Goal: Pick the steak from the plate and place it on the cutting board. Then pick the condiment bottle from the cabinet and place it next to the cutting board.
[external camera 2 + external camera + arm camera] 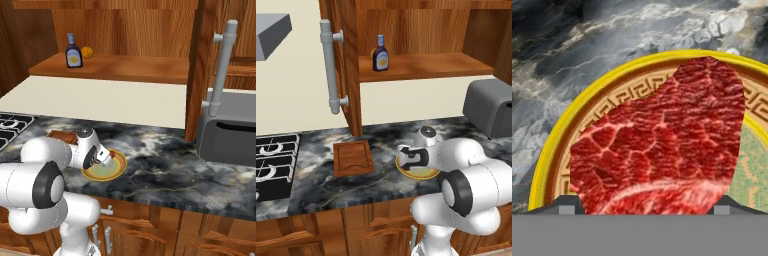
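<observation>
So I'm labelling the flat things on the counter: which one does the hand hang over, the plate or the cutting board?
The plate, the round yellow one carrying the steak; the hand hangs over it. The brown rectangular cutting board lies bare beside it.

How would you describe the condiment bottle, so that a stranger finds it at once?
Look at the open wooden cabinet above the marble counter. On its inner shelf stands a small dark condiment bottle with a narrow neck, pale cap and yellow label. Only a small round orange thing is beside it.
</observation>
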Controlling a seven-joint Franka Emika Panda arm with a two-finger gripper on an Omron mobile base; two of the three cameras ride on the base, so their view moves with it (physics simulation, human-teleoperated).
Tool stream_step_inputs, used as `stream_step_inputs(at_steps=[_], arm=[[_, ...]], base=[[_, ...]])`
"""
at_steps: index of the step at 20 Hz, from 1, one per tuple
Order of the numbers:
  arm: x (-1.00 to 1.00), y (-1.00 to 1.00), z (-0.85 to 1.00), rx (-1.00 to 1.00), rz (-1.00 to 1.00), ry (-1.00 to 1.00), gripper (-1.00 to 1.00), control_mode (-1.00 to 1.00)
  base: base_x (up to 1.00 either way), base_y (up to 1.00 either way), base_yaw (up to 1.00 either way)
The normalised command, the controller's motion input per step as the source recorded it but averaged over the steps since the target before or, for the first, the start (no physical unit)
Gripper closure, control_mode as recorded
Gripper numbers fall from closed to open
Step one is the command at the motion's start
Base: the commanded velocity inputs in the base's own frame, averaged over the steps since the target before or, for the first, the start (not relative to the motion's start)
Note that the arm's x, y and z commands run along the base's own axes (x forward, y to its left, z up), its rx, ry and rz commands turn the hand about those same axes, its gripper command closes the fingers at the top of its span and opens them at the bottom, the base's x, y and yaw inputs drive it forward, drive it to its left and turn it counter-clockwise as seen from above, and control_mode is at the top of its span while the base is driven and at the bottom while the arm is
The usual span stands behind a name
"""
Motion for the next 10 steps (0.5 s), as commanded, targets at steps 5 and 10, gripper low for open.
stream_step_inputs(at_steps=[5,10], arm=[[0.0,0.14,0.11,0.02,0.03,0.0,1.0,-1.0],[0.0,0.1,0.2,0.04,0.02,0.0,1.0,-1.0]], base=[[0.0,0.0,0.0],[0.0,0.0,0.0]])
